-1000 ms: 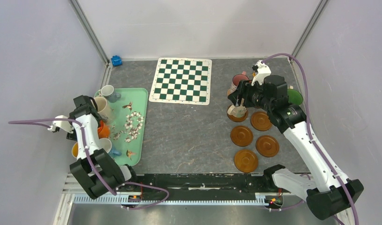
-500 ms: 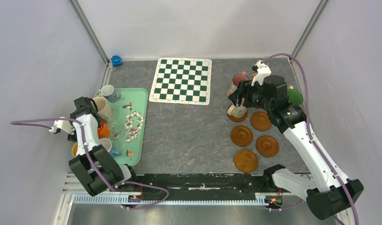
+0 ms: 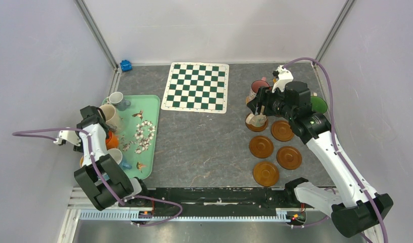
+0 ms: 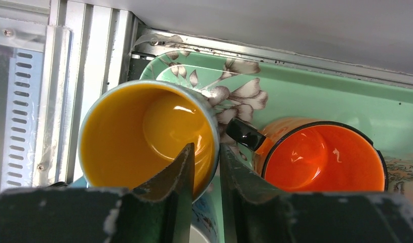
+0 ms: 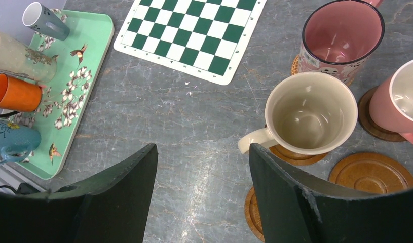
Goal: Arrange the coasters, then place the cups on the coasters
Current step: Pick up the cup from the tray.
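The yellow-lined cup [image 4: 143, 136] is seen standing upright, mouth up and long axis vertical, at a corner of the mint-green flowered tray [image 4: 305, 96], just beside the orange cup [image 4: 323, 162], whose black handle is turned towards it. The cream cup [image 5: 310, 114] is likewise set upright on a brown coaster, its handle pointed to the left in the right wrist view. Behind it a dark-rimmed pink cup [image 5: 341, 35] is seated on a woven coaster, and a second pink cup [image 5: 404, 96] on a wooden one.

Four bare coasters [image 3: 282, 130] are laid out flat on the grey marbled surface [image 3: 204, 147] nearer the arms. A green-and-white chequered mat [image 3: 196, 87] is spread at the far middle, and the whole is enclosed by pale walls.

The left pincer [image 4: 207, 148] is placed astride the yellow-lined cup's wall, one finger inside and one outside; whether the wall is actually clamped cannot be told. The right pincer [image 5: 203, 147] is held wide apart above the surface near the cream cup, and nothing is gripped by it.
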Available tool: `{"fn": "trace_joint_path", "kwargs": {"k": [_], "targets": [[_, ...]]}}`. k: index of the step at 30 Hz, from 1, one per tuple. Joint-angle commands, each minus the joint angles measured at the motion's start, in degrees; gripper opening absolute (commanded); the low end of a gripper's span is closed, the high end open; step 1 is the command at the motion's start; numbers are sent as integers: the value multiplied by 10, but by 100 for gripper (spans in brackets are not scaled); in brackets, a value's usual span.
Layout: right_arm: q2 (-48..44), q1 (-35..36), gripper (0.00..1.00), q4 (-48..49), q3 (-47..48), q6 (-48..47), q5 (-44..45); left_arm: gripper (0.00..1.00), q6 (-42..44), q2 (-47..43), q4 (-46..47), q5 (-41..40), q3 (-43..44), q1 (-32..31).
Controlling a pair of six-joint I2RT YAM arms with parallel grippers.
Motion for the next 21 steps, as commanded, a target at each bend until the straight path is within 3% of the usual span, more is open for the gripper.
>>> {"fn": "trace_joint_path", "kwargs": {"k": [1,8,21], "targets": [[-7,2,69,3,8,-1,4,27,1,7,5,10,-15,2],[-8,2,70,3,7,3,1,2,1,-6,-14,-1,3,3],[-7,2,70,11,5,10,-7,2,15,-20,-105,-40,101,1]]}}
